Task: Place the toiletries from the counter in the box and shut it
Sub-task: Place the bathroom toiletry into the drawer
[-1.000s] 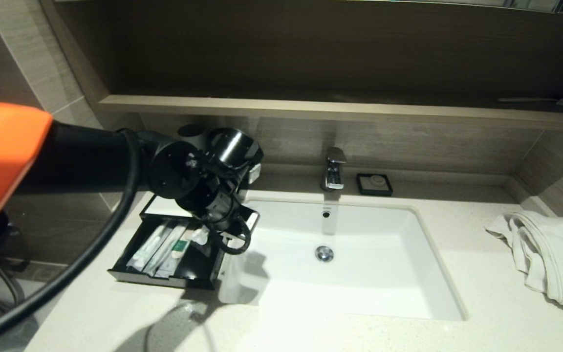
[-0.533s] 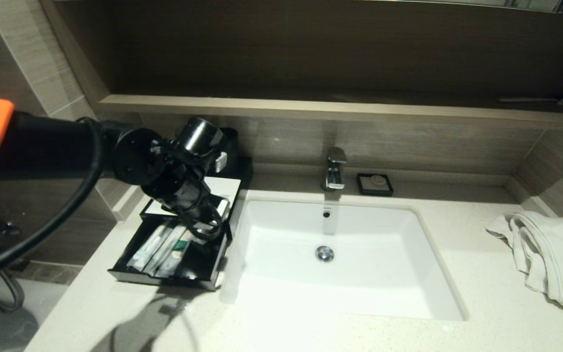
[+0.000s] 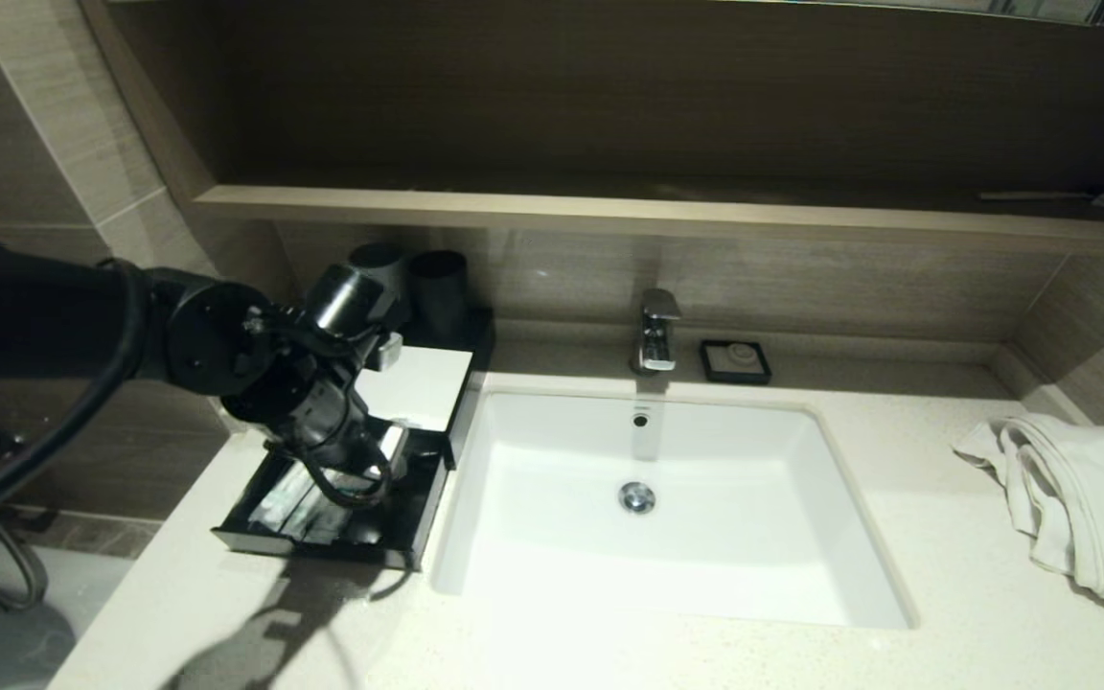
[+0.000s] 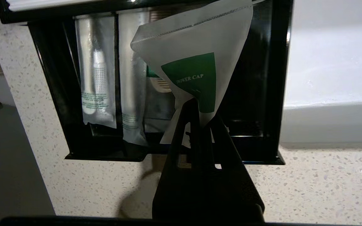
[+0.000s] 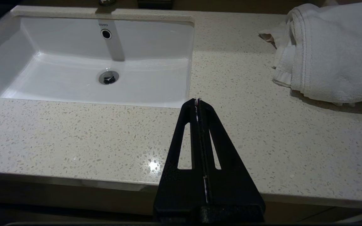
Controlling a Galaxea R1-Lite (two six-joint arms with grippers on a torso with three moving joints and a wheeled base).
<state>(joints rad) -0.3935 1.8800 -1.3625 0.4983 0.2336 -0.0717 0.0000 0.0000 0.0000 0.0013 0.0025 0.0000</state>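
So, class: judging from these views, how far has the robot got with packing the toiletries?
Done: two long packs lie in the open drawer. In hand: the left claw pinches a shower cap sachet above it. Left: drop the sachet, then shut the box. The right claw idles over the counter.

We see an off-white speckled stone counter (image 5: 74, 135), polished enough to throw back a spot of light, around a glossy white ceramic sink (image 3: 667, 508) with a shiny chrome tap (image 3: 655, 331) and drain ring. The low black box (image 4: 262, 94) looks like smooth, glossy plastic with a flat white top panel (image 3: 418, 386), and the clear and white film packets (image 4: 94, 69) in its drawer are crinkled and shiny, as is the white sachet with a green printed patch (image 4: 196, 59) pinched in our left gripper's (image 4: 200, 106) matt black fingers. A soft, nubbly white cloth towel (image 5: 328, 53) and a matt brown wood-grain shelf (image 3: 609, 213) complete what we can tell.
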